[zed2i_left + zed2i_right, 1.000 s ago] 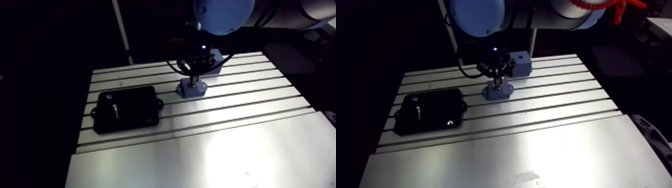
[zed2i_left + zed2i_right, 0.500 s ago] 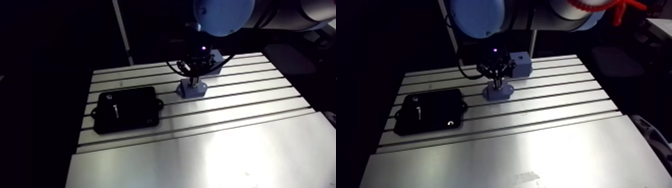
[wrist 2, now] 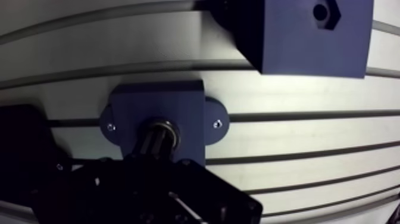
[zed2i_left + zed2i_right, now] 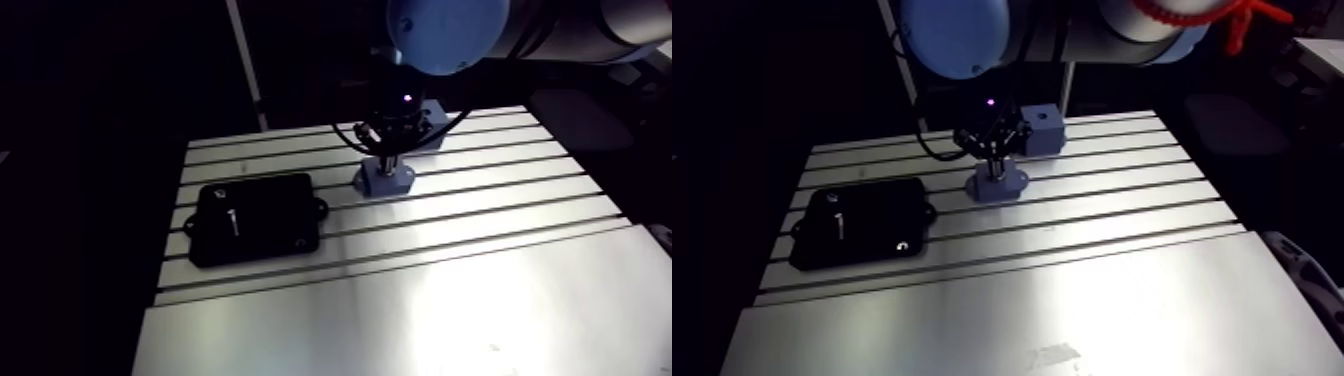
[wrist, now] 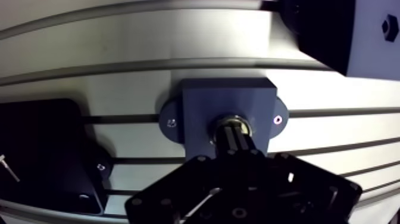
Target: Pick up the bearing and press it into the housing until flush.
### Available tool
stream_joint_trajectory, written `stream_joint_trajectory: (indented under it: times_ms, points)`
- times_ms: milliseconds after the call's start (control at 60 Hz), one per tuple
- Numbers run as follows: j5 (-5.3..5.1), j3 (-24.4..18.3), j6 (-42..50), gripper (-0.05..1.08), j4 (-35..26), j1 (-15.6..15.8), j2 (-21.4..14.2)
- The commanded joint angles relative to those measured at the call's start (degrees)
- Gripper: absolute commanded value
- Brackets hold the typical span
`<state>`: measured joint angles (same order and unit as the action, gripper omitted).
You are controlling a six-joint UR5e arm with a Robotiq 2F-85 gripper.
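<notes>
The blue-grey housing (image 5: 196, 101), a square block with two screw ears, stands on the slotted table (image 4: 480, 290). The bearing (image 5: 222, 122) shows as a metal ring seated in the housing's round bore. My gripper (image 5: 236, 134) stands straight above it. The dark fingers are shut together and their tips rest on the ring, which shows a little wider than the tips. How deep the bearing sits in the bore is hidden by the fingers. In the arm view the gripper (image 4: 992, 160) comes down onto the housing (image 4: 997, 186) at the table's far middle.
A blue cube-shaped block (image 3: 309, 36) with a hex hole stands just beyond the housing. A flat black tray (image 4: 255, 218) with a small pin in it lies to the left of the housing in the arm view. Bare plate (image 4: 1072, 310) fills the near side.
</notes>
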<state>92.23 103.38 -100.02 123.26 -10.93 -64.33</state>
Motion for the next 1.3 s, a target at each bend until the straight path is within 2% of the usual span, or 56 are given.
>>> stream_joint_trajectory:
  times_ms: [17, 1300]
  points:
    - [0.01, 0.11, -0.04, 1.08, 0.01, 0.03, 0.05]
    - [0.01, 0.56, -0.30, 1.08, 0.80, 0.03, 0.31]
